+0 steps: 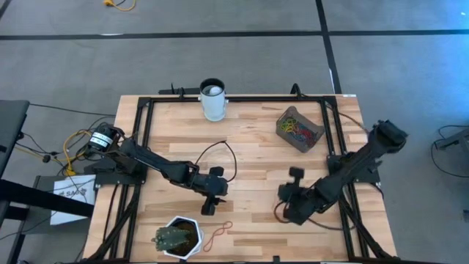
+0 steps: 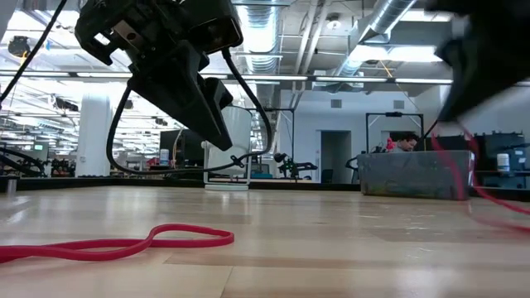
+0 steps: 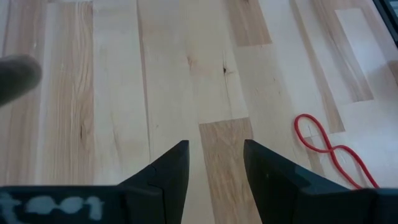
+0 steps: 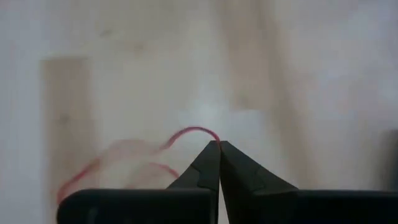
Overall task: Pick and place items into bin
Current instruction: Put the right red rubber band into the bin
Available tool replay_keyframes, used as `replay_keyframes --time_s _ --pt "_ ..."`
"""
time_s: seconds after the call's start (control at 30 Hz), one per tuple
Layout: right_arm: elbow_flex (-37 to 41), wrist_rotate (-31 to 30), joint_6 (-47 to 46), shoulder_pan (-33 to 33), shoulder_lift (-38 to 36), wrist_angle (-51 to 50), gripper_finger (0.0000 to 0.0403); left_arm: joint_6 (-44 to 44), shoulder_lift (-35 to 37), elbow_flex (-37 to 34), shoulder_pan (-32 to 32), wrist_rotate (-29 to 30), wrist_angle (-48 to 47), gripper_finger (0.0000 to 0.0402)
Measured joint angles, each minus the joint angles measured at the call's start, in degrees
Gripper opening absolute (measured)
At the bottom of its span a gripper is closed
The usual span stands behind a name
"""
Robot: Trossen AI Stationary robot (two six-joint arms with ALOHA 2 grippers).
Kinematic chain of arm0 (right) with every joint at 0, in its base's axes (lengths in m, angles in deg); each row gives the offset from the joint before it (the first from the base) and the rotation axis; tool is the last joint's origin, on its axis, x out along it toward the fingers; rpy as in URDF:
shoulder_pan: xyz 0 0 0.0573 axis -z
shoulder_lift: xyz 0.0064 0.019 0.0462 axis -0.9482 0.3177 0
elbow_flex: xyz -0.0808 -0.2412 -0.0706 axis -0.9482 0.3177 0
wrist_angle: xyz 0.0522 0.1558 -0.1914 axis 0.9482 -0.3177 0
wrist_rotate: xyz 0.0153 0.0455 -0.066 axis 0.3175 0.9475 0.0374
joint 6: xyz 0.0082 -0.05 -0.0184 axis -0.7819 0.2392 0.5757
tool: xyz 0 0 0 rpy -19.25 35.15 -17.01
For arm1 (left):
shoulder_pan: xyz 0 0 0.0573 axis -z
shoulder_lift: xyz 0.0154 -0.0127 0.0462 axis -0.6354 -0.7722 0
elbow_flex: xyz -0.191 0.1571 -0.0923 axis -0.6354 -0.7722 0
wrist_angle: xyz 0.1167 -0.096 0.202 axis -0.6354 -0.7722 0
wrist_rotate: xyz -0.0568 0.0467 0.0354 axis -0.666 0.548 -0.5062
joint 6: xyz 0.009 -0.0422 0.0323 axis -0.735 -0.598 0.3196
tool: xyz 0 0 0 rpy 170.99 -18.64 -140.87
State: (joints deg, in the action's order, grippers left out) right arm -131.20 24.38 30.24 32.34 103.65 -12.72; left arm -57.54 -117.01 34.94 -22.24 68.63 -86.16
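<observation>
A twisted red rubber band [image 1: 218,233] lies flat on the wood near the table's near edge; it also shows in the low view [image 2: 124,242] and the left wrist view [image 3: 326,149]. My left gripper [image 1: 212,199] [image 3: 214,155] hovers open just on the far side of it, touching nothing. My right gripper [image 1: 288,204] [image 4: 219,144] is right of centre, shut on a second red band [image 4: 186,132]. The bin [image 1: 299,130], a shallow dark tray that holds several coloured bands, sits at the far right and shows in the low view [image 2: 410,174]. My right gripper pinches the red band between its two fingertips, on a curved stretch of the loop [image 4: 210,134] right at the tips. The rest of the loop [image 4: 106,165] hangs slack beyond the fingers, and the tabletop behind it is blurred. In the low view a red strand [image 2: 460,178] trails down below the arm.
A white cylindrical cup [image 1: 213,99] stands at the middle of the far edge. A white hexagonal plant pot [image 1: 179,236] sits at the near edge, just left of the loose band. A black cable [image 1: 220,154] loops over the table's middle. The dark frame rails [image 1: 331,128] run along the sides.
</observation>
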Motion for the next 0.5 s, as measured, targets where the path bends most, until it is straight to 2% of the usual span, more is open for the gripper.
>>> replay_keyframes --time_s 0.1,0.27,0.37,0.5 --pt "-4.0 -7.9 -1.8 0.0 -5.3 -13.9 0.0001 -0.4 0.0 0.0 0.0 0.0 -0.2 0.0141" --pt "-7.7 -21.6 -10.9 2.3 -13.5 -34.6 0.0001 -0.5 0.0 0.0 0.0 0.7 -0.3 0.0141" --pt "-7.8 -23.9 -11.7 6.6 -19.2 -41.9 0.0 -0.5 0.0 0.0 0.0 1.9 -0.2 0.0141" --pt "-7.9 -27.7 -11.6 15.6 -26.0 -44.5 0.0 -0.5 0.0 0.0 -0.1 2.0 0.0 0.0141"
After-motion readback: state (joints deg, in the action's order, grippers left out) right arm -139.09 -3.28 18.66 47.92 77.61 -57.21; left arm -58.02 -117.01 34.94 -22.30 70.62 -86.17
